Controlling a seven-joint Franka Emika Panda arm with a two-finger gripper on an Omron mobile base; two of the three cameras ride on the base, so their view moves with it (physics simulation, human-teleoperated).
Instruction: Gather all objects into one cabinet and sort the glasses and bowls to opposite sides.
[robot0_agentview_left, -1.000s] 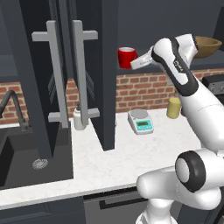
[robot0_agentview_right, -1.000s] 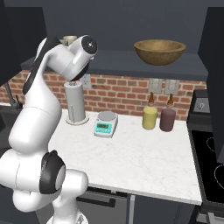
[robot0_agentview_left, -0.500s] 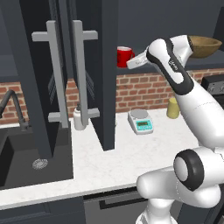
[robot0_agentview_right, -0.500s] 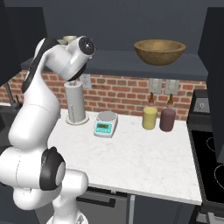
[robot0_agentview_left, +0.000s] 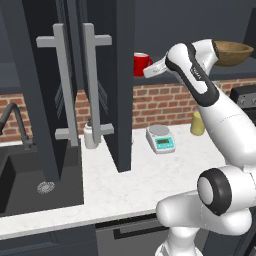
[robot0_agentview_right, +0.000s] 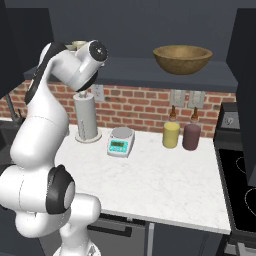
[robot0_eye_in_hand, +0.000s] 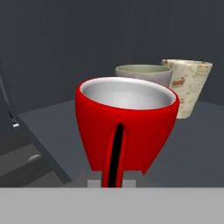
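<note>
- The gripper (robot0_agentview_left: 149, 71) is raised to the shelf of the dark slate-grey wall cabinet (robot0_agentview_left: 107, 85) and points into it at the glossy red mug (robot0_eye_in_hand: 126, 127). In the hand view the mug's handle faces the camera, dead centre, and runs down out of sight at the bottom edge, where the finger tips cannot be made out — so I cannot tell whether the jaws are closed on the handle or apart.
- In the left base view the red mug (robot0_agentview_left: 141, 64) stands upright on the dark inner shelf just past the edge of the open cabinet door, with the white hand touching or nearly touching its right side.
- Behind the red mug in the hand view stands a small pale bowl with an olive-green rim (robot0_eye_in_hand: 144, 73), partly hidden by the mug, and beside that bowl a beige speckled mug (robot0_eye_in_hand: 188, 87), upright.
- Further along the same shelf, well apart from the mugs, a wide brown wooden bowl (robot0_agentview_right: 182, 58) sits upright — in the left base view the wooden bowl (robot0_agentview_left: 232, 52) shows just behind the arm's upper link.
- On the white marble counter (robot0_agentview_right: 160, 175) below, against the red brick wall: a grey paper-towel holder (robot0_agentview_right: 85, 118), a small kitchen scale with a teal front (robot0_agentview_right: 120, 141), then a yellow jar (robot0_agentview_right: 171, 133) and a brownish jar (robot0_agentview_right: 191, 136) side by side.
- At the left of the left base view a dark sink (robot0_agentview_left: 20, 182) lies under a black tap (robot0_agentview_left: 12, 122), and a small white bottle (robot0_agentview_left: 89, 136) stands on the counter behind the door's long silver bar handle (robot0_agentview_left: 93, 82).
</note>
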